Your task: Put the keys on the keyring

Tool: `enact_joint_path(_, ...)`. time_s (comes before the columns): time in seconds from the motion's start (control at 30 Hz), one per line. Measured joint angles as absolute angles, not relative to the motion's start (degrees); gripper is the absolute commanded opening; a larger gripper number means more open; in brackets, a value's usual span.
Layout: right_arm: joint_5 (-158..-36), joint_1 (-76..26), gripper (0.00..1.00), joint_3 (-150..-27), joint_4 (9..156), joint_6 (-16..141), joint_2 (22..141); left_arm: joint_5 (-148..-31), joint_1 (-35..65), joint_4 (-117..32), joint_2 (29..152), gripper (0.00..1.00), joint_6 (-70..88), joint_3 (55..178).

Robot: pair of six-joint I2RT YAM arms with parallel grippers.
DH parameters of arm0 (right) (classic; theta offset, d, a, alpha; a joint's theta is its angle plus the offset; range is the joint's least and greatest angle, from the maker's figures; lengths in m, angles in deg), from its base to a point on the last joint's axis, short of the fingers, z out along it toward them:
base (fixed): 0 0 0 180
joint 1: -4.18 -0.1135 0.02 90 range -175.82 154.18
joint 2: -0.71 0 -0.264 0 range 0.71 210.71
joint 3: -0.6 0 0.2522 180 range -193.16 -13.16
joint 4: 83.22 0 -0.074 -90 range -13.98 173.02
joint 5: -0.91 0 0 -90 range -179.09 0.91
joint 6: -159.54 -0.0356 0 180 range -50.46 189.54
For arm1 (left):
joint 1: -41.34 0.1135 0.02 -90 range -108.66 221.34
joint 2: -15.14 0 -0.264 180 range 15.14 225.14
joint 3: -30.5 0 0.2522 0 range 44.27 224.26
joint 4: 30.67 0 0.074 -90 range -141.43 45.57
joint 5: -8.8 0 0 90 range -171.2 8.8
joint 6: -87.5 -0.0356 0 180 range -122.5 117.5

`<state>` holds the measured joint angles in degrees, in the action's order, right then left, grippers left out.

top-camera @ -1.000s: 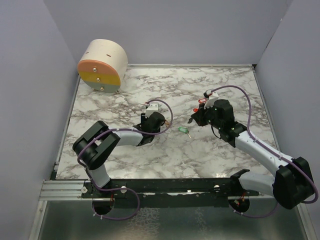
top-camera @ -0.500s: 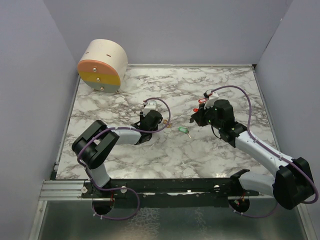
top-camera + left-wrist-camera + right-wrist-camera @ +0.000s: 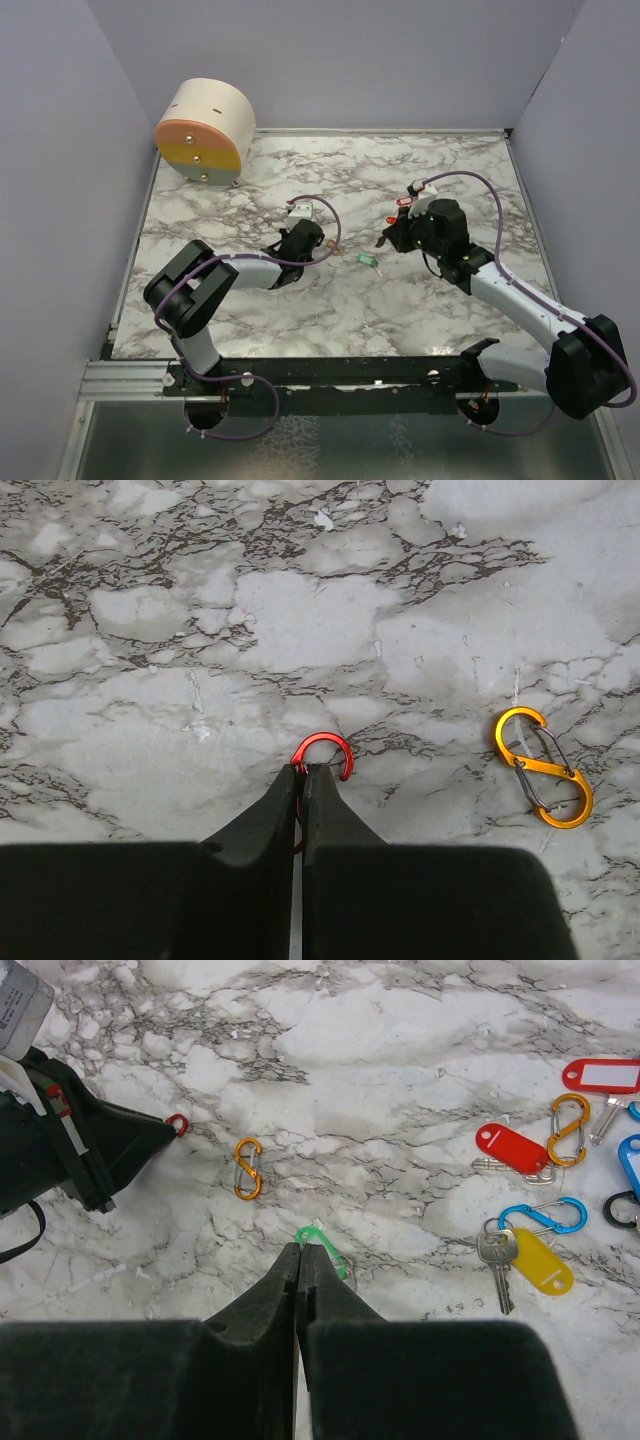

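Fingertips of left gripper (image 3: 302, 770) pressed together, clamped on red clip (image 3: 345, 752) low over marble table (image 3: 300, 610). Orange clip (image 3: 543, 767) flat on marble toward right of left wrist view, apart from red one. Right gripper (image 3: 299, 1248) likewise closed tight, green key tag in line with its tips; pinched or merely lying beneath, hard to tell. Loose cluster of keys (image 3: 497, 1250) on marble well apart from both grippers, with red tag (image 3: 512, 1148), yellow tag (image 3: 543, 1262) and blue clip (image 3: 545, 1216) among them.
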<state>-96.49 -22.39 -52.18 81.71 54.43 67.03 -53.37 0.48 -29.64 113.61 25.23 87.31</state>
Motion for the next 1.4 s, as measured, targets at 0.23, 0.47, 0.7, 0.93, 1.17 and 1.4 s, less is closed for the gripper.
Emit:
enact_joint_path(0.23,-96.51,-22.39,0.01,-52.18,81.71,54.62,67.03,-54.04,0.5,-29.78,113.61,0.0,24.92,87.55)
enact_joint_path(0.47,-97.83,-22.41,0.01,-52.18,81.71,55.13,67.08,-57.87,0.83,-31.39,113.13,0.0,24.38,88.54)
enact_joint_path(0.7,-99.31,-22.91,0.01,-52.18,81.76,55.91,67.14,-63.38,-2.34,-37.08,109.59,0.0,23.48,92.41)
enact_joint_path(0.93,-99.99,-25.45,0.01,-52.18,81.8,56.72,68.13,-65.43,-7.59,-39.0,108.78,0.0,22.78,99.33)
enact_joint_path(1.17,-100.3,-27.54,0.01,-52.18,81.87,57.77,69.07,-66.31,-9.91,-40.46,108.89,0.0,22.41,102.26)
enact_joint_path(1.4,-100.34,-28.2,0.01,-52.18,82.15,57.9,70.14,-66.46,-11.09,-41.4,108.91,0.0,22.34,102.96)
